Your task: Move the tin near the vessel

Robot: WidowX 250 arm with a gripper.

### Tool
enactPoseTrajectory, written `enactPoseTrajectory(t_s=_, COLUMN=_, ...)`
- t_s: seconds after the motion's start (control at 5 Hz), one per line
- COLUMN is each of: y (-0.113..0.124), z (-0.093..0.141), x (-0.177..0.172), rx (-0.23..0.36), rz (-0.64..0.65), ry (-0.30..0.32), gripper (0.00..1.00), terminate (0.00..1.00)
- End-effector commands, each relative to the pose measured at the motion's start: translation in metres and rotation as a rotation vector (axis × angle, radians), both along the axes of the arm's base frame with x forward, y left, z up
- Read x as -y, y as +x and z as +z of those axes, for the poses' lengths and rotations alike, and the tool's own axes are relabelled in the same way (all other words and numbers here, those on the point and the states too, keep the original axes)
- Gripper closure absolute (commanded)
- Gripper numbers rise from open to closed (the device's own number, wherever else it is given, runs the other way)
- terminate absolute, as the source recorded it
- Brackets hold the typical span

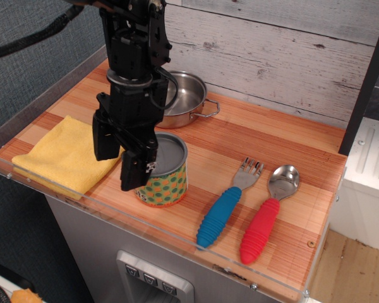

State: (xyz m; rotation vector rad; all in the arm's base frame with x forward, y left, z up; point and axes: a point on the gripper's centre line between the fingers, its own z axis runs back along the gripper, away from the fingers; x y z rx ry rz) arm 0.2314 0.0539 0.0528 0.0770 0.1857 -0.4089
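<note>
The tin is a short can with a grey lid and a yellow label with green dots. It stands upright near the front edge of the wooden counter. The vessel is a shiny steel pot with loop handles, farther back behind the tin. My gripper is open, its two black fingers pointing down. It hangs at the tin's left side and covers part of the tin. The right finger overlaps the tin's left rim. I cannot tell whether it touches the tin.
A yellow cloth lies at the left of the counter. A blue-handled fork and a red-handled spoon lie at the right front. A clear rim runs along the front edge. A plank wall stands behind.
</note>
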Motion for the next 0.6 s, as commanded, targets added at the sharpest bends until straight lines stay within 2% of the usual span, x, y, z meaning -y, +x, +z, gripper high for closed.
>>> enactPoseTrajectory(t_s=0.0, y=0.022, z=0.010, x=0.002, rx=0.100, rz=0.017, ry=-0.032, gripper=0.00, terminate=0.00)
enactPoseTrajectory(t_s=0.4, y=0.044, z=0.008, x=0.013, rx=0.158, rz=0.001, ry=-0.059, gripper=0.00, terminate=0.00)
